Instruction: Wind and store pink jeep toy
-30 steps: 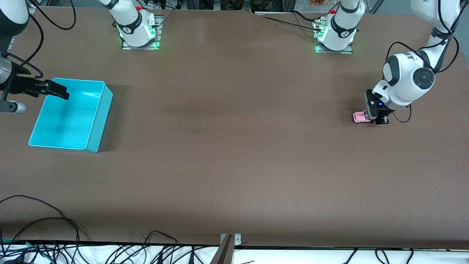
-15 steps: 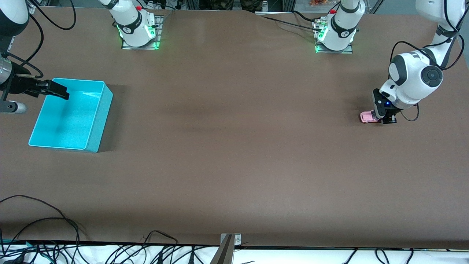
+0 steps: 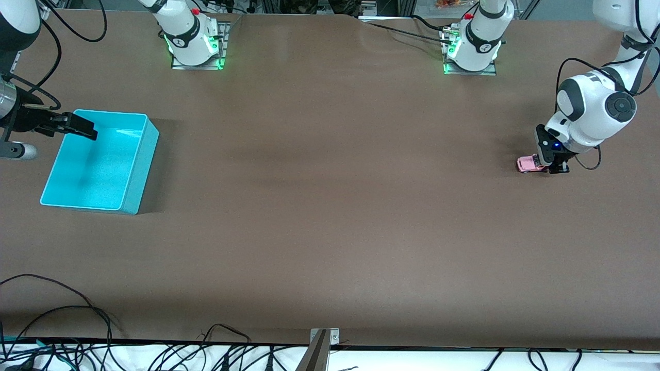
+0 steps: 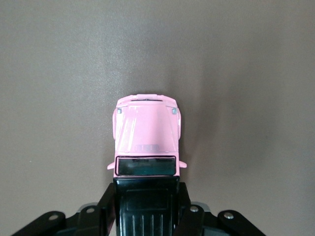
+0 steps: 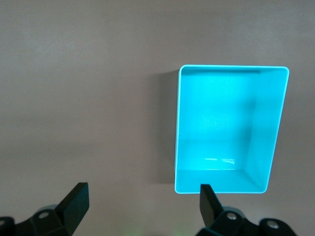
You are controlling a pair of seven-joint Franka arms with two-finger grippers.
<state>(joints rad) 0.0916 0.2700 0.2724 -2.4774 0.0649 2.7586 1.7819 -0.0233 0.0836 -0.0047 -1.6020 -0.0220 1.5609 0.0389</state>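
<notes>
The pink jeep toy [image 3: 528, 164] stands on the brown table at the left arm's end, its wheels on the surface. My left gripper [image 3: 548, 166] is shut on its black-roofed rear, low at the table. In the left wrist view the jeep toy [image 4: 146, 135] points away from the fingers [image 4: 109, 206], which clamp both sides of its black roof. My right gripper [image 3: 77, 129] is open and empty, waiting in the air over the edge of the turquoise bin [image 3: 131, 198] at the right arm's end. The right wrist view shows the empty bin [image 5: 183, 123].
The two arm bases [image 3: 193, 41] stand along the table edge farthest from the front camera. Cables [image 3: 62, 319] lie along the table's edge nearest the front camera. Wide bare tabletop lies between the jeep and the bin.
My left gripper has dragged the jeep along the table toward the left arm's end, away from the bin. The right arm has not moved.
</notes>
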